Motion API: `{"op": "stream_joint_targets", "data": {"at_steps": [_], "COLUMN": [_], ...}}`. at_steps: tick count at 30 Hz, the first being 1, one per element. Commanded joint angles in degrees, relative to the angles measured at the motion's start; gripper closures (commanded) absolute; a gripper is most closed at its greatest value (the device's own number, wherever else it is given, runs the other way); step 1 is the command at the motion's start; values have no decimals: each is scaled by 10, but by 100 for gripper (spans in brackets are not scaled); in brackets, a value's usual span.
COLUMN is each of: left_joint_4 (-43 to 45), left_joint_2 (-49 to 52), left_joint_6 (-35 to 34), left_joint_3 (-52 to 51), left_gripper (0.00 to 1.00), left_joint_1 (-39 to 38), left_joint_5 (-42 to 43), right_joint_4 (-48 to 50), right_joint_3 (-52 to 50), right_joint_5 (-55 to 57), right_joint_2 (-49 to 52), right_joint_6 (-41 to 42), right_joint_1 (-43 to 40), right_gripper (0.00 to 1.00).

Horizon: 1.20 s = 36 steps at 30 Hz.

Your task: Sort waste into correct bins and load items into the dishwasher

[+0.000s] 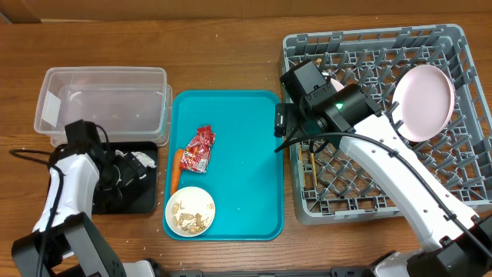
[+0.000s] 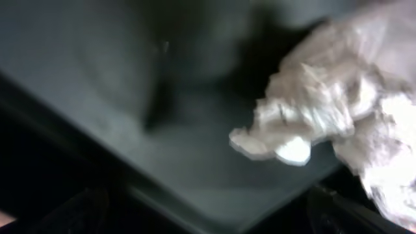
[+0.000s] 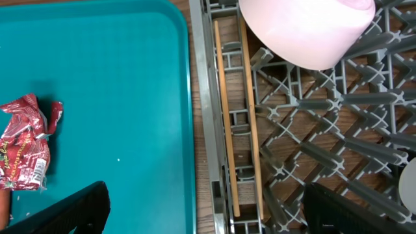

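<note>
Step judged in hand: depositing the crumpled silver foil ball in the shallow black rectangular tray, just left of the large teal tray. Found the left hand low over that black tray, fingers apart, gripping nothing; wrist view blurred. To finish well: lift straight up, keep fingers spread, avoid snagging the foil. Foil on the black floor, ahead of the hand and off to one side, not between the fingers. Found the right hand spread and empty above the teal tray's right edge. Red-and-silver snack wrapper on the teal tray, well left of that hand. Two thin wooden chopsticks in the large square grey plastic dish rack, just right of the teal tray.
</note>
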Motion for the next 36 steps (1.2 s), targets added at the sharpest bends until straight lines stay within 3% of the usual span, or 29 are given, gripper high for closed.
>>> {"op": "stream_joint_targets", "data": {"at_steps": [1,9,12,14,16,19,20,21,26,31,36], "left_joint_4": [43,115,125,127,131,135,134,134,110,28,-107], "left_joint_2": [-1,-1,-1,-1,-1,-1,0,2,5,-1,-14], "left_joint_6": [40,41,41,41,41,41,41,41,52,56,56], "left_joint_3": [-4,-6,-9,-12,-14,-16,-16,-16,-15,25,154], "left_gripper": [0,1,10,29,39,32,33,40,96,96,96], "left_joint_1": [2,2,0,-4,-5,-5,-5,-5,-5,-5,-5], "left_joint_5": [9,20,30,28,28,28,29,29,58,67,63], "right_joint_4": [2,8,8,7,4,3,4,4,-1,-2,-1], "right_joint_3": [4,4,4,4,4,4,4,4,4,4,4], "right_joint_5": [-1,-1,-1,-1,-1,-1,-1,-1,-1,0,-1], "right_joint_2": [-1,-1,-1,-1,-1,-1,-1,-1,-1,-1,-1], "right_joint_6": [4,4,4,4,4,4,4,4,4,4,4], "right_joint_1": [-2,-2,-2,-2,-2,-2,-2,-2,-2,-2,-2], "right_gripper": [3,2,3,3,3,3,2,3,3,3,3]}}
